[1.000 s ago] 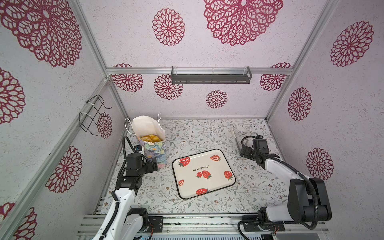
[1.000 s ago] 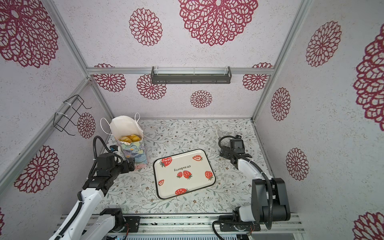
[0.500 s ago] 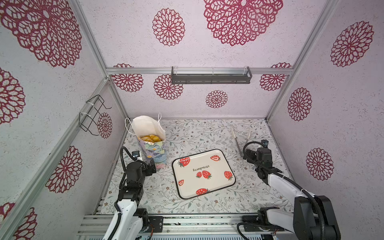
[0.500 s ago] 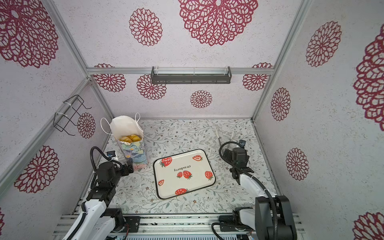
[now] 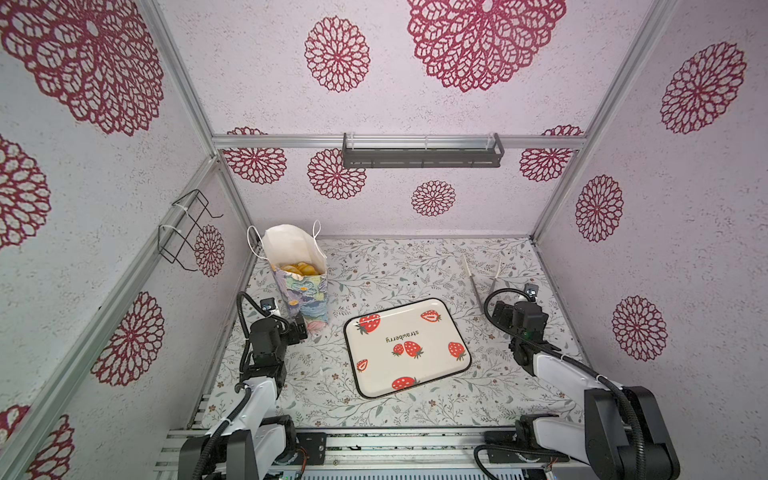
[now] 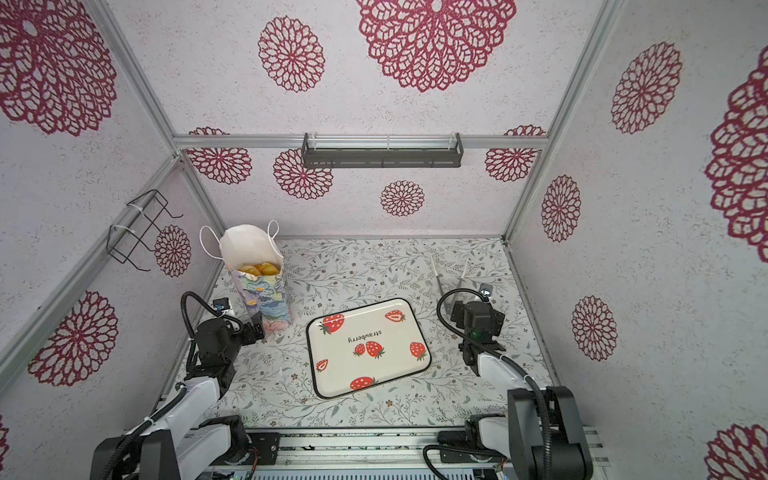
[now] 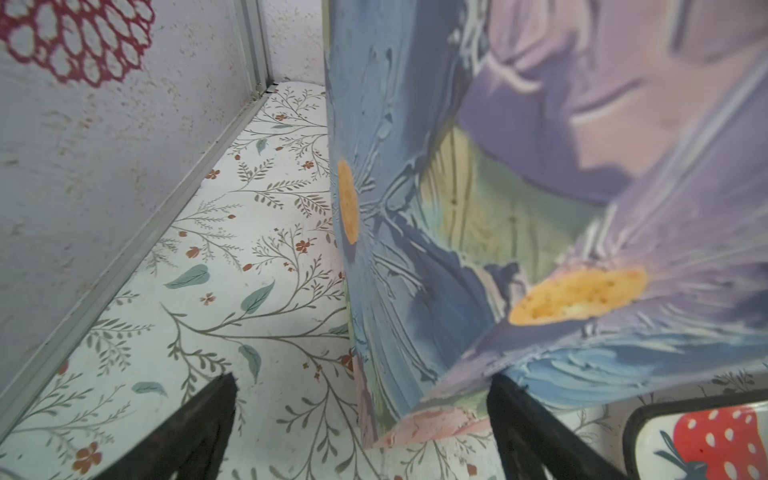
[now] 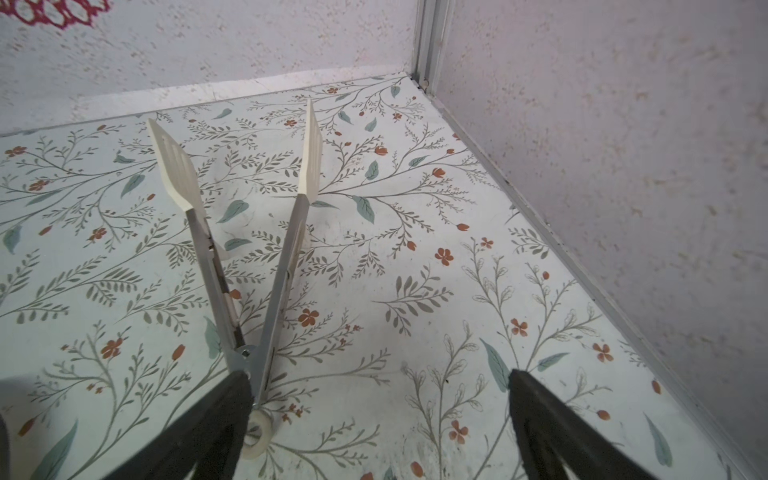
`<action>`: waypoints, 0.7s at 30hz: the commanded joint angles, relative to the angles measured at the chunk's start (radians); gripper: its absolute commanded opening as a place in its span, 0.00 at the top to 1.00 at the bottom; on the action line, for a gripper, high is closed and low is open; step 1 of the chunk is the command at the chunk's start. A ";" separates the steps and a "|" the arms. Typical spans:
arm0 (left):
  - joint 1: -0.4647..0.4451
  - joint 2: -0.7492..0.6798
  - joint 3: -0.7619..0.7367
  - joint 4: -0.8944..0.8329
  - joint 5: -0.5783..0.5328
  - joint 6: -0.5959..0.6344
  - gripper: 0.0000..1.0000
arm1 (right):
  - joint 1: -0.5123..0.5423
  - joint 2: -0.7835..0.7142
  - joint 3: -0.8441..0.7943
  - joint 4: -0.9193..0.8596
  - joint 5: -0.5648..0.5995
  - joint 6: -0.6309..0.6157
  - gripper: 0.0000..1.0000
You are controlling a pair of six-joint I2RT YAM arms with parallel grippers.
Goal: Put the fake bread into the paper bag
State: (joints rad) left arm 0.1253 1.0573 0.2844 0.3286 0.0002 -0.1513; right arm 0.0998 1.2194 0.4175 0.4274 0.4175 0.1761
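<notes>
Fingers (image 7: 195, 432) of left gripper (image 7: 359, 380): spread, empty, beside paper bag (image 5: 305, 295); right gripper (image 8: 376, 376): spread, empty. Bag, centre-left of frame, holds fake bread (image 5: 299, 269). Nothing left on strawberry tray (image 5: 432, 374); task apparently complete.

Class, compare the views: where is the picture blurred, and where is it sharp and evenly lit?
Left wrist view: the paper bag blurs at its close purple part; right wrist view: the tongs are sharp; both top views: soft, even light, no hard shadows.

Staged robot-lab booth: aluminium frame (image 5: 291, 141), patterned wallpaper panels (image 5: 249, 62).
</notes>
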 commanded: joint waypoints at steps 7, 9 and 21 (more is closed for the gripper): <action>0.022 0.157 0.097 0.155 0.130 0.092 0.03 | 0.001 0.087 0.019 0.200 0.048 -0.119 0.02; 0.028 0.176 0.096 0.189 0.139 0.103 0.03 | 0.000 0.112 0.010 0.238 0.035 -0.136 0.02; 0.092 0.394 0.134 0.452 0.266 0.066 0.03 | -0.009 0.193 -0.102 0.558 -0.025 -0.169 0.02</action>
State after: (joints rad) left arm 0.1986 1.4017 0.3862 0.6609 0.2291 -0.0784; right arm 0.0967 1.4040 0.3233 0.8368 0.4187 0.0334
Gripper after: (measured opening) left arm 0.975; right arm 0.983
